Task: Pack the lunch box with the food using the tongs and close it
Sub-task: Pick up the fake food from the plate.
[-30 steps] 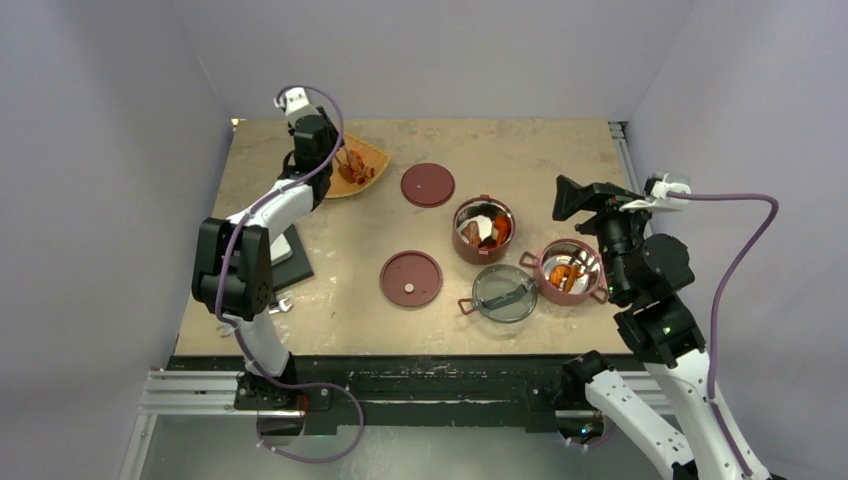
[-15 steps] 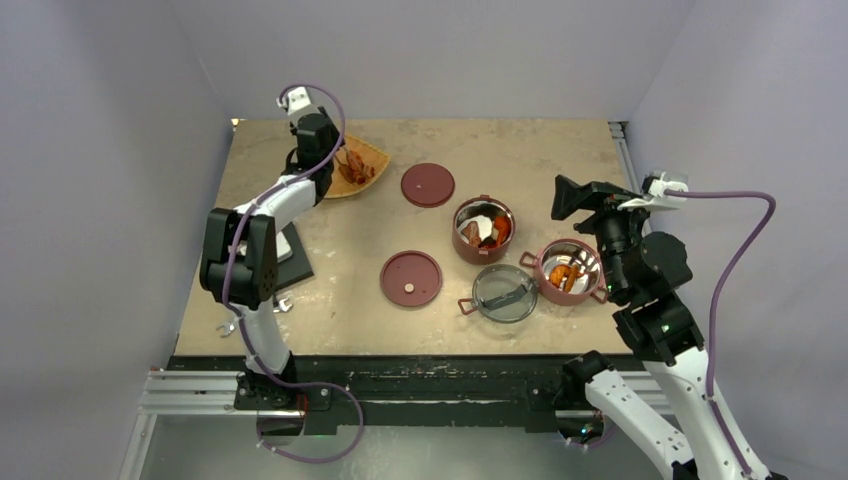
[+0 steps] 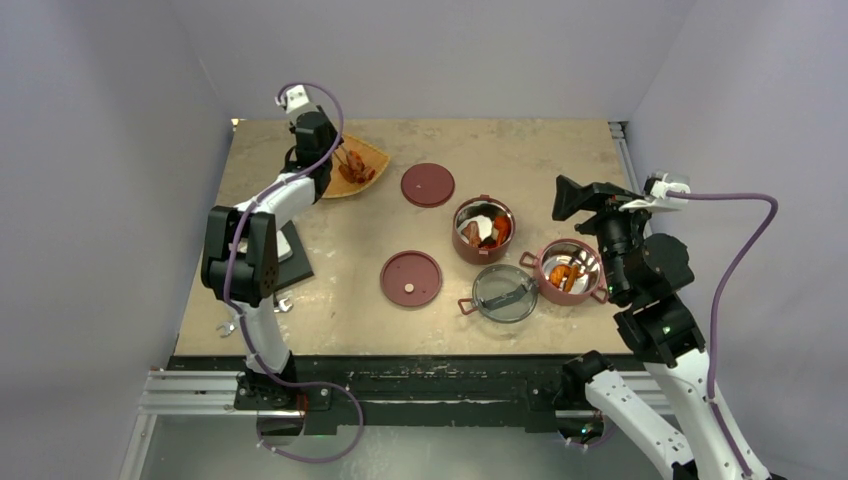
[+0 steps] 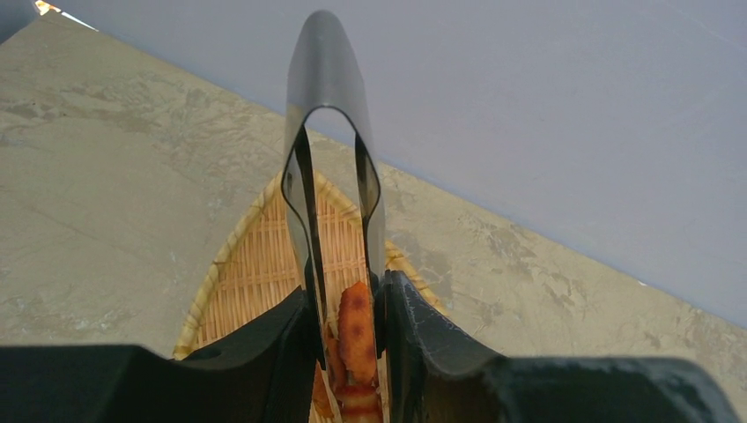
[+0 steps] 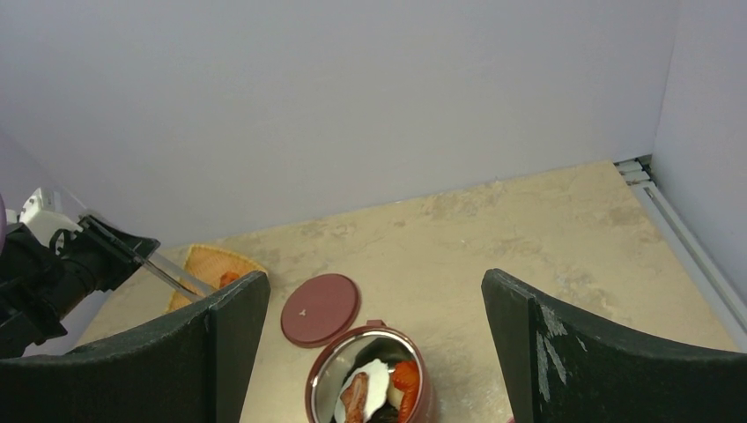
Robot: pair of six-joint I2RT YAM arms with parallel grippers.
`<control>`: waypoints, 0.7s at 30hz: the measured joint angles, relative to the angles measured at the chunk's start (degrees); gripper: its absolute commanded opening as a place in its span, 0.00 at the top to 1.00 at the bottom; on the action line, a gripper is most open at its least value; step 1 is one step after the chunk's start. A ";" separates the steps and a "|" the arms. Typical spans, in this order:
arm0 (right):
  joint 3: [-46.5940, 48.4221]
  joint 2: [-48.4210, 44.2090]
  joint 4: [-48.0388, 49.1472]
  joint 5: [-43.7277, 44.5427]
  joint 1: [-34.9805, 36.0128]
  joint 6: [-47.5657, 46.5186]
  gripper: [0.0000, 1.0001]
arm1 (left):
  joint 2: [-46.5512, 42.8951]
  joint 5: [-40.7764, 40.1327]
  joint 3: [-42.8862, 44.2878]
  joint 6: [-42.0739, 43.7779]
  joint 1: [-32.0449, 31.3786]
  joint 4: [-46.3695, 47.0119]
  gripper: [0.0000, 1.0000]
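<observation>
Clamping the tongs [image 4: 326,79] in the left gripper [image 4: 348,308], squeezing their arms around an orange food piece [image 4: 355,330] on the tray [image 4: 255,264] just beneath, likely for lifting. Holding the right gripper [image 5: 374,291] spread wide, empty, above a part-filled lunch box bowl [image 5: 310,392], clear of the work.

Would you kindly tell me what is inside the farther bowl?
The bowl holds a white slice, a brown piece and an orange piece; anything beneath is covered.

Tongs' [image 4: 328,79] lower ends sticking out past left claw [image 4: 348,298]; tray [image 4: 255,264] half covered
</observation>
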 measured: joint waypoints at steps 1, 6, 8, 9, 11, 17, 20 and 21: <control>0.00 0.00 0.00 0.00 0.00 0.02 0.06 | 0.00 -0.02 0.00 -0.02 0.00 0.00 0.77; 0.00 -0.02 0.00 0.00 0.00 0.07 0.06 | -1.11 -0.04 -1.70 -0.04 0.02 0.79 0.79; 0.00 -0.02 0.00 0.00 0.00 0.09 0.06 | -2.43 0.00 -2.99 -0.02 0.00 0.85 0.80; 0.00 -0.02 0.00 0.00 0.00 0.11 0.06 | -3.21 -0.02 -3.63 -0.02 0.00 0.79 0.80; 0.00 -0.02 0.00 0.00 0.00 0.24 0.06 | -4.85 -0.04 -4.72 -0.04 0.02 0.85 0.80; 0.00 -0.02 0.00 0.00 0.00 0.52 0.06 | -8.85 0.07 -5.51 -0.04 0.17 1.07 0.80; 0.00 -0.02 0.00 -0.02 0.00 0.74 0.06 | -10.25 0.35 -6.08 -0.09 0.31 1.81 0.81; 0.00 -0.02 0.02 0.00 0.00 0.79 0.06 | -10.82 0.52 -6.49 -0.17 0.33 1.97 0.81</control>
